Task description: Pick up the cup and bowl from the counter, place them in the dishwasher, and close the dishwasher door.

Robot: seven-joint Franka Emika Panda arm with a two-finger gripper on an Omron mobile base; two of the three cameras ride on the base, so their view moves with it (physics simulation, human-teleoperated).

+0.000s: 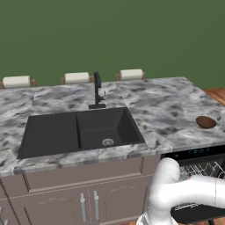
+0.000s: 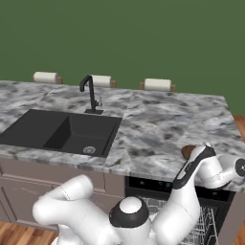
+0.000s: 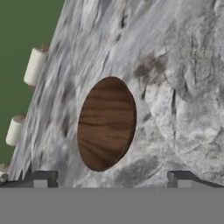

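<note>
the tool (image 3: 109, 179) hung with jaws wide over the bowl (image 3: 106, 124), which lay on the marble surface (image 1: 167, 110) above the open dishwasher (image 1: 200, 169), so loading seemed perhaps only half done.

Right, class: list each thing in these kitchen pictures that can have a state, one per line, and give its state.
bowl: empty, resting on the counter, not held.
hand: open, fingertips apart on either side of the bowl's near rim.
dishwasher: open, white wire rack showing.
sink: empty and dry.
tap: off, no water running.
cabinet doors: shut.
</note>
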